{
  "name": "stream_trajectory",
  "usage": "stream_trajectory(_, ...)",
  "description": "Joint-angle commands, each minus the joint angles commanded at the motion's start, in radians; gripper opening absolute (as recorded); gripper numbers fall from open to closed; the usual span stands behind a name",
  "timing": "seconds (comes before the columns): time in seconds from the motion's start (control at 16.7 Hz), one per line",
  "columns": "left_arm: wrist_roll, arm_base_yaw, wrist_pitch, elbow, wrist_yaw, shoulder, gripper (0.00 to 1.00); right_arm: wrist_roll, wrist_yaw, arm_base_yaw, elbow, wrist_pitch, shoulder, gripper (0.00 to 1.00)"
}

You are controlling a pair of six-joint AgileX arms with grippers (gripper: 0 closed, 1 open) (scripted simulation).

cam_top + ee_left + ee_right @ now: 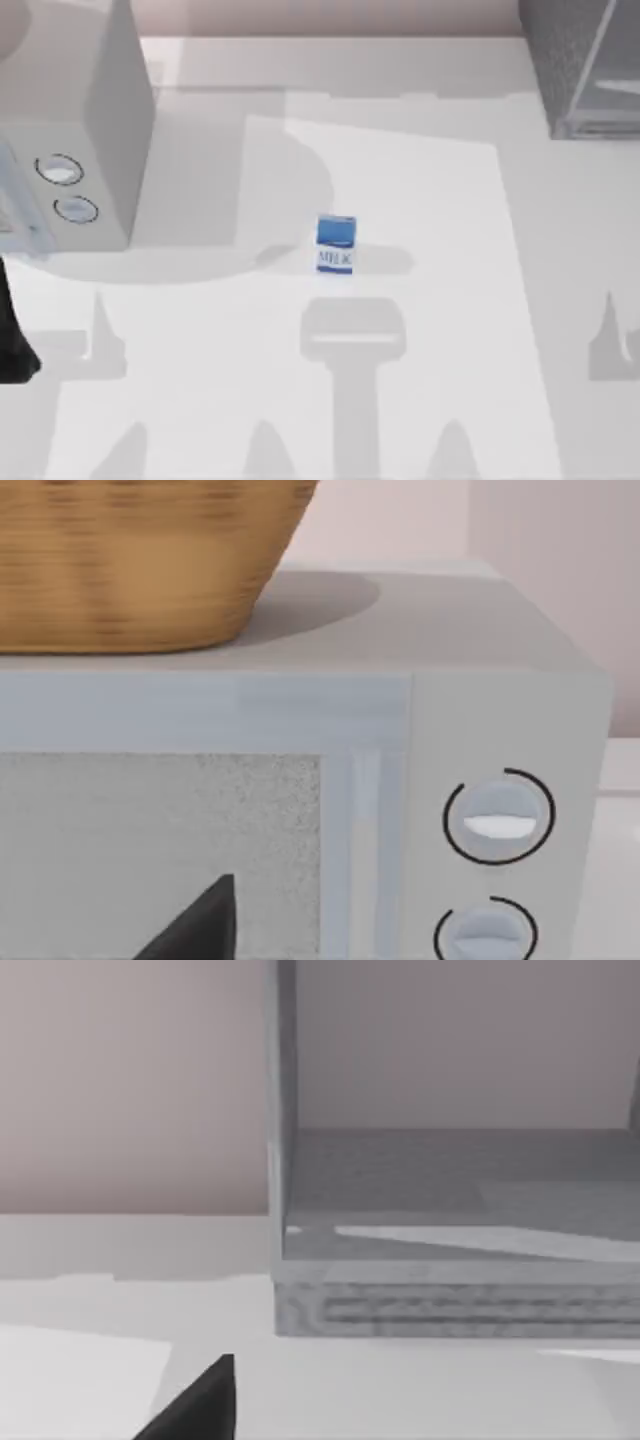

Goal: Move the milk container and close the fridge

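1. Presently, the small upright milk container (336, 244), blue on its top half and white below with blue "MILK" lettering, stands alone near the middle of the pale white table (450, 300), touching nothing.
2. The large dark grey speckled fridge (575, 65) sits at the far right corner of the table, well apart from the carton. In the right wrist view its compartment (460, 1190) is open at the front, showing a grey inner floor above a speckled base.
3. The light grey box with two round dials (75, 130) occupies the far left of the table. In the left wrist view its dials (498, 816) sit beside a speckled window panel, and a woven tan basket (140, 560) rests on its top.
4. The left arm (15, 330) appears as a dark shape at the left edge of the table, in front of the dial box. One dark fingertip of the left gripper (200, 925) points at that box's front; whether the claw is open or closed cannot be told.
5. One dark fingertip of the right gripper (200, 1405) points toward the fridge, above the table surface; its claw state likewise cannot be told.
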Motion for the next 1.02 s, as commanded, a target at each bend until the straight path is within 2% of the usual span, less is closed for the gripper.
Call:
stream_trajectory(0.18,0.0,0.0,0.0,0.0,0.0,0.0,1.0,0.001,0.013,0.014,0.0,0.013,0.013,1.0)
stream_trajectory(0.36,0.0,0.0,0.0,0.0,0.0,0.0,1.0,0.006,0.111,0.112,0.001,0.096,0.104,1.0)
stream_trajectory(1.02,0.0,0.0,0.0,0.0,0.0,0.0,1.0,0.017,0.795,0.793,0.016,0.618,0.66,1.0)
